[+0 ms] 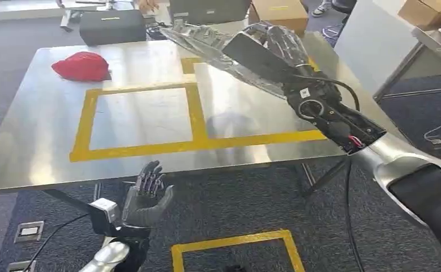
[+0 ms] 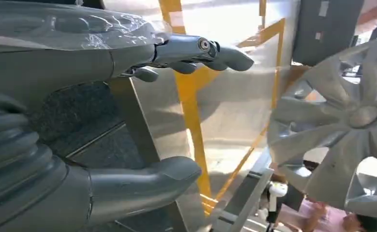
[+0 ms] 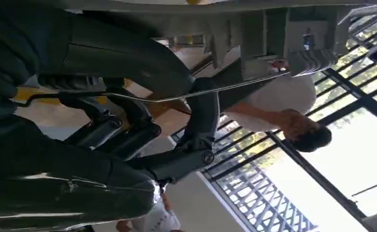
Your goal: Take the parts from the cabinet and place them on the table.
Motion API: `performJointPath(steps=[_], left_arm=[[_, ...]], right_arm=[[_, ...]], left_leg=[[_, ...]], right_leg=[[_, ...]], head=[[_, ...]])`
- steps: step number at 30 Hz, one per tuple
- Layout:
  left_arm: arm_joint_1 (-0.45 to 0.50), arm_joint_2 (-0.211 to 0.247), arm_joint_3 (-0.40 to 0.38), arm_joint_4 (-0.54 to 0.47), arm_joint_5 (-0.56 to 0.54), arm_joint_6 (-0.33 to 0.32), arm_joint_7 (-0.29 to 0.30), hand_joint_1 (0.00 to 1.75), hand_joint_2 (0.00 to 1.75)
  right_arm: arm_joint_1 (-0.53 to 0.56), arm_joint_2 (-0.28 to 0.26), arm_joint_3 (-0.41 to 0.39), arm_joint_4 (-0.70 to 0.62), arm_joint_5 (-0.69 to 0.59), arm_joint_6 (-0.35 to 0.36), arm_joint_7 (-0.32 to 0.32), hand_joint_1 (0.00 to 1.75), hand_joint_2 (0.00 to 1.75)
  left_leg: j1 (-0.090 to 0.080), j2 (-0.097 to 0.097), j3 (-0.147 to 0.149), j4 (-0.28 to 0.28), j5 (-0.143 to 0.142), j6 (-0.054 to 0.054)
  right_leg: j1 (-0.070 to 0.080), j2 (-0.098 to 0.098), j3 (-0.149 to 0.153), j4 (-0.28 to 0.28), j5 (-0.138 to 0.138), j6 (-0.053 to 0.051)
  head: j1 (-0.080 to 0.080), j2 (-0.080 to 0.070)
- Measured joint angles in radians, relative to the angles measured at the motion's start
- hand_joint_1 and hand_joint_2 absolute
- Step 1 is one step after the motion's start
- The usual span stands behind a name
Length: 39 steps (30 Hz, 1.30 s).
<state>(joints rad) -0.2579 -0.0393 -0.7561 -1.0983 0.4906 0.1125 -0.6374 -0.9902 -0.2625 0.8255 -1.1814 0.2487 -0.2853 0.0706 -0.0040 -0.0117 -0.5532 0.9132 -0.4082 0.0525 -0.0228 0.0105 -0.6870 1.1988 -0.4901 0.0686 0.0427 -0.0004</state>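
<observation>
The steel tabletop [image 1: 150, 113], marked with yellow tape [image 1: 192, 116], lies just ahead. Above its far right part, the right hand [image 1: 280, 48] grips a silver wheel cover [image 1: 206, 42] by the rim, holding it tilted and off the surface. The left hand [image 1: 147, 195] hangs below the near edge, fingers spread, holding nothing. A red cap [image 1: 82, 66] rests at the far left. Released while tilted, the part would likely clatter or slide off.
</observation>
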Motion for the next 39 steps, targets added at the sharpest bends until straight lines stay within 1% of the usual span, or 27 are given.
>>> performJointPath(steps=[1, 2, 3, 4, 5, 7, 8, 9, 10, 11, 12, 13, 14, 15, 16, 17, 18, 19, 20, 21, 22, 23, 25, 29, 33, 39], left_arm=[[0.0, -0.001, 0.0, 0.0, 0.0, 0.0, 0.0, 0.0, 1.75], [-0.002, -0.003, 0.0, 0.0, -0.002, 0.0, 0.0, 0.0, 1.75], [-0.002, -0.003, 0.0, 0.0, -0.002, 0.001, 0.0, 0.0, 1.75], [-0.004, -0.003, 0.0, 0.0, -0.002, 0.002, 0.0, 0.0, 1.75], [-0.004, -0.003, -0.001, 0.0, -0.003, 0.002, -0.001, 0.0, 1.75], [-0.003, -0.003, -0.001, 0.0, -0.003, 0.004, 0.0, 0.0, 1.75], [-0.005, -0.003, -0.001, -0.001, -0.003, 0.004, 0.0, 0.0, 1.75], [-0.007, -0.003, -0.001, -0.001, -0.005, 0.004, -0.001, 0.0, 1.75], [-0.007, -0.003, -0.001, -0.001, -0.005, 0.004, -0.001, 0.0, 1.75], [-0.005, -0.002, -0.001, -0.001, -0.005, 0.004, -0.001, 0.0, 1.75], [-0.002, -0.001, -0.001, -0.001, -0.005, 0.004, -0.001, 0.0, 1.75], [-0.001, 0.0, -0.002, 0.0, -0.005, 0.004, -0.001, 0.0, 1.75], [-0.001, 0.0, -0.002, 0.0, -0.005, 0.004, -0.001, 0.0, 1.75], [-0.001, 0.0, -0.002, 0.0, -0.005, 0.004, -0.001, 0.0, 1.75], [-0.002, -0.001, -0.002, 0.0, -0.005, 0.004, -0.001, 0.0, 1.75], [-0.003, -0.001, -0.002, 0.0, -0.005, 0.003, -0.001, 0.0, 1.75], [-0.005, -0.001, -0.002, 0.0, -0.004, 0.002, -0.001, 0.0, 1.75], [-0.004, -0.002, -0.002, 0.0, -0.004, 0.0, -0.001, 0.0, 1.75], [-0.006, -0.003, -0.003, 0.0, -0.004, -0.001, -0.002, 0.0, 1.75], [-0.007, -0.003, -0.003, 0.0, -0.004, -0.003, -0.002, 0.0, 1.75], [-0.009, -0.003, -0.003, 0.0, -0.003, -0.003, -0.002, 0.0, 1.75], [-0.009, -0.004, -0.003, 0.0, -0.003, -0.003, -0.002, 0.0, 1.75], [-0.01, -0.004, -0.003, 0.0, -0.003, -0.005, -0.002, 0.0, 1.75], [-0.011, -0.004, -0.003, 0.002, -0.003, -0.006, -0.002, 0.0, 1.75], [-0.011, -0.005, -0.004, 0.002, -0.002, -0.006, -0.004, 0.0, 1.75], [-0.017, -0.013, -0.014, 0.006, -0.001, -0.014, -0.007, 0.0, 1.75]], right_arm=[[-0.003, 0.0, 0.0, -0.001, 0.0, 0.0, 0.0, 1.75, 1.75], [-0.008, 0.0, -0.001, -0.002, 0.0, 0.001, 0.0, 1.75, 1.75], [-0.011, 0.0, -0.002, -0.002, 0.0, 0.001, 0.0, 1.75, 1.75], [-0.015, 0.001, -0.002, -0.006, 0.0, 0.002, 0.001, 1.75, 1.75], [-0.019, 0.001, -0.002, -0.006, 0.0, 0.003, 0.001, 1.75, 1.75], [-0.02, 0.001, -0.002, -0.007, 0.001, 0.004, 0.001, 1.75, 1.75], [-0.024, 0.001, -0.002, -0.008, 0.001, 0.004, 0.002, 1.75, 1.75], [-0.025, 0.001, -0.003, -0.01, 0.001, 0.005, 0.002, 1.75, 1.75], [-0.024, 0.001, -0.004, -0.009, 0.001, 0.005, 0.003, 1.75, 1.75], [-0.021, 0.001, -0.003, -0.008, 0.001, 0.005, 0.002, 1.75, 1.75], [-0.016, 0.001, -0.001, -0.008, 0.001, 0.006, 0.002, 1.75, 1.75], [-0.009, 0.001, -0.001, -0.008, 0.001, 0.006, 0.003, 1.75, 1.75], [-0.006, 0.001, -0.001, -0.008, 0.001, 0.006, 0.003, 1.75, 1.75], [-0.007, 0.001, -0.001, -0.008, 0.001, 0.005, 0.005, 1.75, 1.75], [-0.01, 0.001, -0.002, -0.009, 0.001, 0.005, 0.005, 1.75, 1.75], [-0.016, 0.002, -0.002, -0.01, 0.001, 0.002, 0.006, 1.75, 1.75], [-0.02, 0.002, -0.002, -0.011, 0.001, 0.001, 0.006, 1.75, 1.75], [-0.031, 0.002, -0.002, -0.011, 0.001, -0.002, 0.006, 1.75, 1.75], [-0.034, 0.003, -0.001, -0.011, 0.001, -0.004, 0.008, 1.75, 1.75], [-0.036, 0.003, -0.001, -0.011, 0.003, -0.005, 0.012, 1.75, 1.75], [-0.039, 0.003, -0.002, -0.011, 0.004, -0.006, 0.014, 1.75, 1.75], [-0.042, 0.003, -0.002, -0.011, 0.005, -0.007, 0.016, 1.75, 1.75], [-0.044, 0.003, -0.001, -0.011, 0.005, -0.007, 0.018, 1.75, 1.75], [-0.055, 0.006, -0.001, -0.011, 0.008, -0.017, 0.022, 1.75, 1.75], [-0.077, 0.008, -0.001, -0.002, 0.038, -0.058, 0.024, 1.75, 1.75], [-0.123, 0.021, 0.0, 0.039, 0.093, -0.132, 0.025, 1.75, 1.75]], left_leg=[[0.003, -0.002, 0.004, 0.01, -0.01, -0.005], [0.005, -0.002, 0.005, 0.022, -0.021, -0.011], [0.0, -0.003, -0.001, 0.025, -0.025, -0.017], [-0.001, -0.003, -0.011, 0.045, -0.026, -0.02], [-0.001, -0.004, -0.021, 0.047, -0.026, -0.024], [-0.003, -0.003, -0.025, 0.049, -0.028, -0.031], [0.0, -0.002, -0.028, 0.056, -0.042, -0.037], [-0.001, 0.003, -0.041, 0.09, -0.062, -0.046], [0.003, 0.006, -0.071, 0.16, -0.097, -0.053], [0.006, 0.006, -0.111, 0.248, -0.134, -0.059], [0.008, 0.006, -0.149, 0.324, -0.157, -0.061], [0.008, 0.006, -0.18, 0.372, -0.16, -0.06], [0.007, 0.006, -0.189, 0.367, -0.134, -0.056], [0.007, 0.006, -0.176, 0.315, -0.083, -0.049], [0.004, 0.006, -0.149, 0.233, -0.022, -0.039], [0.0, 0.005, -0.117, 0.136, 0.039, -0.025], [-0.005, 0.005, -0.099, 0.089, 0.042, -0.009], [-0.012, 0.004, -0.092, 0.085, 0.046, -0.006], [-0.013, 0.006, -0.087, 0.068, 0.052, -0.01], [-0.01, 0.004, -0.079, 0.051, 0.032, -0.036], [-0.008, 0.002, -0.077, 0.042, 0.024, -0.05], [-0.008, 0.001, -0.079, 0.047, 0.024, -0.043], [-0.008, -0.001, -0.081, 0.046, 0.023, -0.041], [-0.008, -0.004, -0.081, 0.047, 0.024, -0.038], [-0.009, -0.005, -0.082, 0.047, 0.027, -0.033], [-0.009, -0.005, -0.082, 0.047, 0.029, -0.029]], right_leg=[[-0.004, -0.003, 0.036, -0.101, 0.071, 0.004], [-0.007, -0.007, 0.062, -0.195, 0.118, 0.009], [0.002, -0.006, 0.08, -0.194, 0.096, 0.012], [0.0, -0.003, 0.091, -0.217, 0.093, 0.003], [0.003, -0.002, 0.091, -0.222, 0.075, -0.007], [0.003, 0.0, 0.085, -0.217, 0.072, -0.014], [-0.006, 0.001, 0.095, -0.224, 0.068, -0.023], [-0.006, 0.001, 0.096, -0.225, 0.066, -0.03], [-0.006, 0.0, 0.1, -0.227, 0.064, -0.035], [-0.006, 0.0, 0.104, -0.227, 0.061, -0.039], [-0.005, 0.0, 0.108, -0.227, 0.059, -0.042], [-0.004, 0.001, 0.113, -0.227, 0.055, -0.043], [-0.002, 0.002, 0.118, -0.227, 0.052, -0.044], [0.0, 0.003, 0.123, -0.227, 0.048, -0.044], [0.003, 0.005, 0.129, -0.227, 0.045, -0.044], [0.005, 0.007, 0.134, -0.227, 0.041, -0.044], [0.002, 0.008, 0.137, -0.233, 0.04, -0.043], [0.008, 0.01, 0.133, -0.235, 0.043, -0.038], [0.004, 0.01, 0.129, -0.232, 0.042, -0.033], [0.003, 0.009, 0.127, -0.228, 0.04, -0.035], [0.003, 0.006, 0.123, -0.222, 0.037, -0.034], [0.004, 0.005, 0.123, -0.226, 0.038, -0.033], [0.004, 0.003, 0.125, -0.23, 0.038, -0.032], [0.004, 0.0, 0.128, -0.235, 0.04, -0.031], [0.003, 0.0, 0.128, -0.238, 0.044, -0.026], [0.003, 0.0, 0.128, -0.238, 0.047, -0.025]], head=[[0.002, 0.0], [0.006, 0.0], [0.006, 0.0], [0.007, 0.0], [0.008, 0.0], [0.002, 0.0], [0.004, 0.0], [-0.005, 0.0], [-0.012, 0.0], [-0.017, 0.0], [-0.024, 0.0], [-0.028, 0.0], [-0.03, 0.0], [-0.033, 0.0], [-0.035, 0.0], [-0.035, 0.0], [-0.032, 0.0], [-0.027, 0.0], [-0.033, 0.0], [-0.036, 0.0], [-0.035, 0.0], [-0.029, 0.0], [-0.023, 0.0], [-0.017, 0.0], [-0.016, 0.0], [-0.017, 0.0]])
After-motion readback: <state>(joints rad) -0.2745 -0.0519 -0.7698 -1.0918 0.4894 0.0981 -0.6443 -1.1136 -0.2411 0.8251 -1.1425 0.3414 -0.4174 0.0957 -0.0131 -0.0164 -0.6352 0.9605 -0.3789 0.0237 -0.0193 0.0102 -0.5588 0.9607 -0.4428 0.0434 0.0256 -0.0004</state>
